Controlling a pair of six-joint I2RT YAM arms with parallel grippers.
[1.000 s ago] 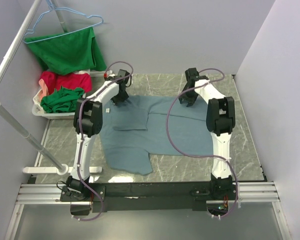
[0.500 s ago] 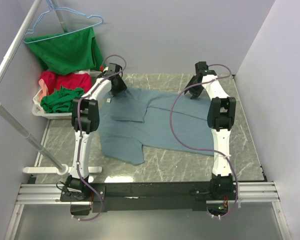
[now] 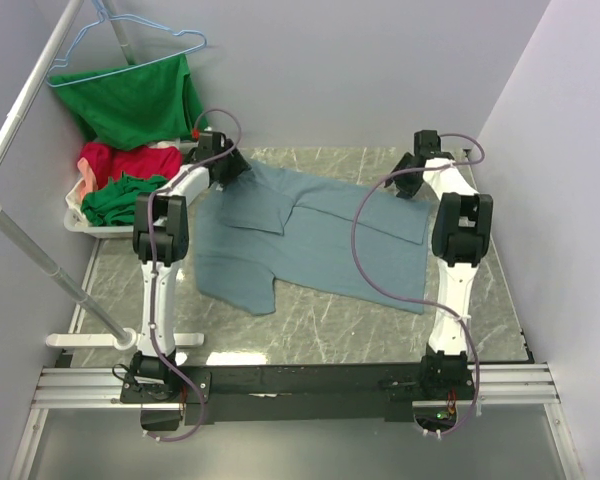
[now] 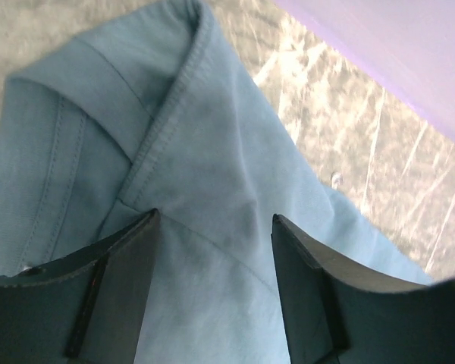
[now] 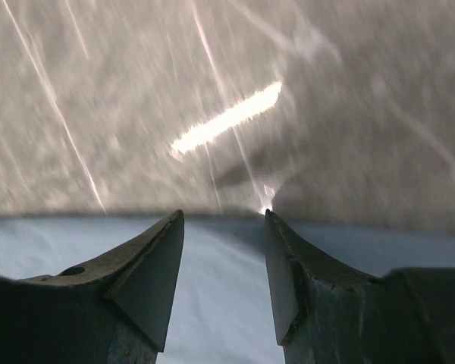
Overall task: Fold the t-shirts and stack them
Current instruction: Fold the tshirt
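A dusty grey-blue t-shirt (image 3: 320, 240) lies spread on the marble table (image 3: 380, 335), one sleeve folded in over its left half. My left gripper (image 3: 235, 170) is over the shirt's far left corner. In the left wrist view its fingers (image 4: 214, 216) stand apart above a seamed fold of the cloth (image 4: 205, 144). My right gripper (image 3: 408, 188) is at the far right edge. Its jaws (image 5: 224, 214) are open, with the shirt's edge (image 5: 212, 303) lying flat under the gap. A red t-shirt (image 3: 130, 160) and a dark green one (image 3: 125, 195) sit in the basket.
A white basket (image 3: 80, 222) stands at the table's far left. Another green shirt (image 3: 135, 100) hangs on a blue hanger (image 3: 130, 35) from a white rack (image 3: 40, 255). Walls close the back and right sides. Bare marble shows near the arm bases.
Both grippers moved toward the back wall and spread outward, and the grey-blue shirt slid away from the near edge with them. The left jaws widened.
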